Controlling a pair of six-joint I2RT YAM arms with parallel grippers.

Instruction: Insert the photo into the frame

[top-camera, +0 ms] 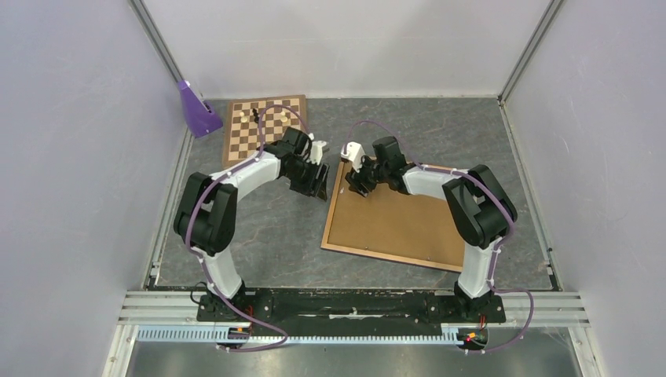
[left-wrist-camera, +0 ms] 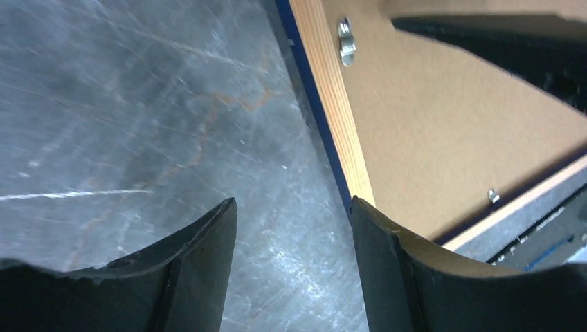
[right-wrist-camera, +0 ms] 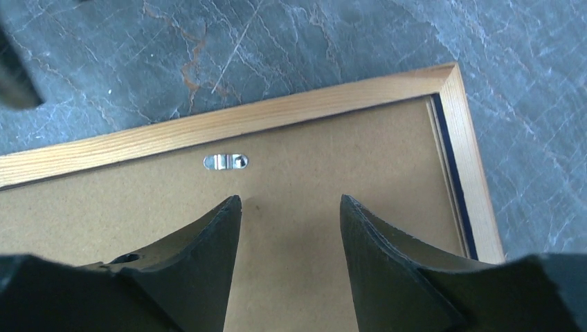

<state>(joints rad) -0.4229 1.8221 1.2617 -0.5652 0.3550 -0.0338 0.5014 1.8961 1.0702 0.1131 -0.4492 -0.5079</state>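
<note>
The frame (top-camera: pixel 330 228) lies back up on the table right of centre, its light wood rail (right-wrist-camera: pixel 277 114) around a brown backing board (top-camera: pixel 400 224). A dark blue edge (left-wrist-camera: pixel 325 131) shows along its left side. The photo is hidden. My left gripper (top-camera: pixel 320 187) stands open over bare table just left of the frame's left rail (left-wrist-camera: pixel 339 117), nothing between its fingers. My right gripper (top-camera: pixel 360 188) stands open low over the backing board (right-wrist-camera: pixel 311 173) near the frame's far left corner, just short of a metal clip (right-wrist-camera: pixel 226 162).
A chessboard (top-camera: pixel 263 126) with a few pieces lies at the back left, and a purple wedge (top-camera: pixel 196 110) stands in the corner beside it. Grey marbled table (top-camera: pixel 267 236) surrounds the frame. Walls close in left, right and behind.
</note>
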